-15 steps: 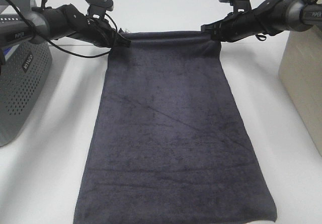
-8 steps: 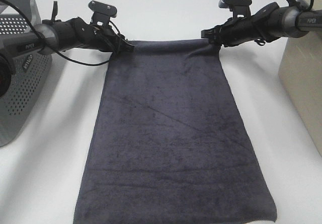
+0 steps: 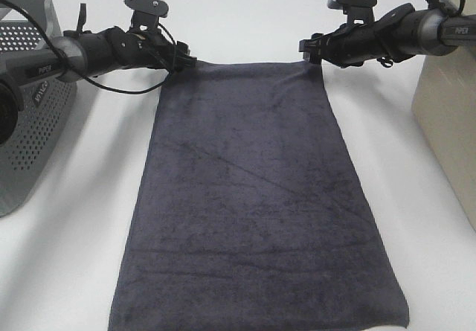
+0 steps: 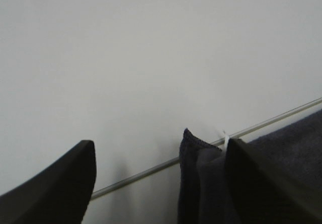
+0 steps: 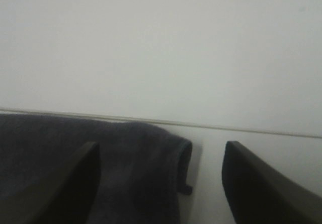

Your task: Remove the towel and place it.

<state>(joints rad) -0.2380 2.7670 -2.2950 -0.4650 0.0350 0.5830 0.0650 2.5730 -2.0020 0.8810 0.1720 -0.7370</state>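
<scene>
Both end effectors, left (image 3: 187, 62) and right (image 3: 306, 50), are spread at the towel's (image 3: 253, 197) far corners, apparently releasing it flat on the surface (image 3: 82, 219).

Towel (image 3: 253, 197): plain dark charcoal grey w/ a slight blue-purple cast, fuzzy terry nap, no print; faint darker diagonal crease lines and brushed streaks across it. Seen close in left wrist view (image 4: 201, 178), its corner reads near-black navy. Table (image 3: 74, 256): plain matte white, no pattern. Basket (image 3: 26, 130) at left edge: mid grey, walls patterned w/ even rows of small round holes; white lettering on its side. Bin (image 3: 446, 115) at right edge: plain beige/cream, no markings. Left gripper (image 3: 186, 62) and right gripper (image 3: 309, 48): matte black, as are both arms; arm sleeves grey w/ small white lettering. Cables on left arm: black.
</scene>
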